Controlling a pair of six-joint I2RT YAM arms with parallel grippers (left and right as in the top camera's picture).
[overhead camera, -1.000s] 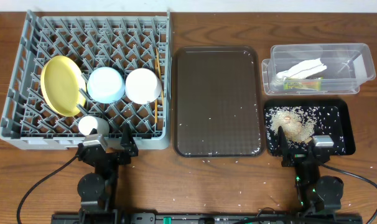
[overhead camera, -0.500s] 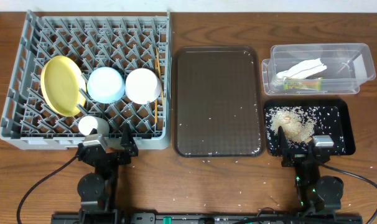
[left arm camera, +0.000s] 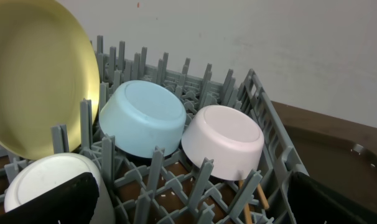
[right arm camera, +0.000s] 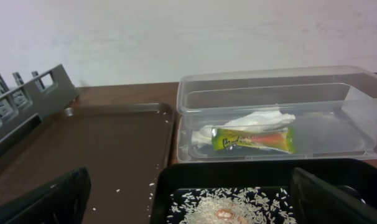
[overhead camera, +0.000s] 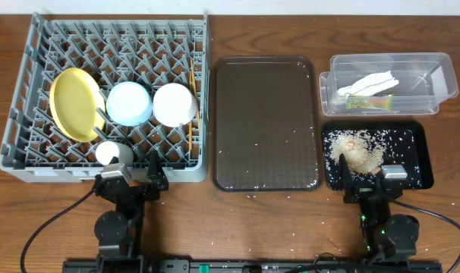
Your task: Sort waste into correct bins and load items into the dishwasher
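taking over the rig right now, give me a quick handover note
Left gripper and right gripper: both open, empty, raised at the near side of the table.
Dish rack holds the yellow plate, light blue bowl, white bowl, white cup and chopsticks.
Napkin and wrapper lie in the clear tub; rice is piled in the black tray.
Left: only stray grains on the brown tray and table, if they count.

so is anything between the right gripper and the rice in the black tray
Nothing visible. The right gripper, open, sits at the black tray's near edge, and the rice lies straight ahead of it.
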